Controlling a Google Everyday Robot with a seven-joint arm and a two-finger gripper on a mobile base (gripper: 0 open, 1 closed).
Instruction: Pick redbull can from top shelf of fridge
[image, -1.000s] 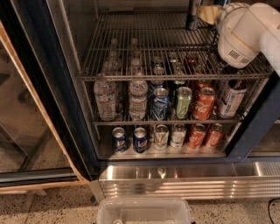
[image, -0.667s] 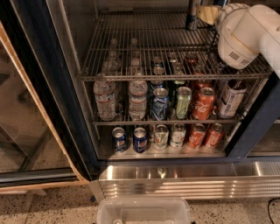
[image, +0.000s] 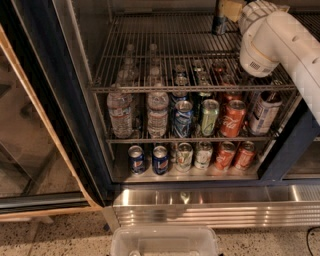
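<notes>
At the foot of the fridge (image: 60, 90), at 6 o'clock, a clear plastic bin (image: 165, 241) sits before the ribbed steel base panel (image: 200, 210). Behind it, Pepsi cans (image: 136, 159) and red cans (image: 225, 155) line the lowest rack, and water bottles (image: 120, 112) stand on the middle rack toward 9 o'clock. The top shelf (image: 190, 88) spans the upper half. At its rear, near 1 o'clock, the redbull can (image: 218, 22) stands upright. The robot's gripper (image: 231, 9) sits against the can's 3 o'clock side, its white arm (image: 280, 40) reaching in from 2 o'clock. Whether it is clamped on the can cannot be told.
</notes>
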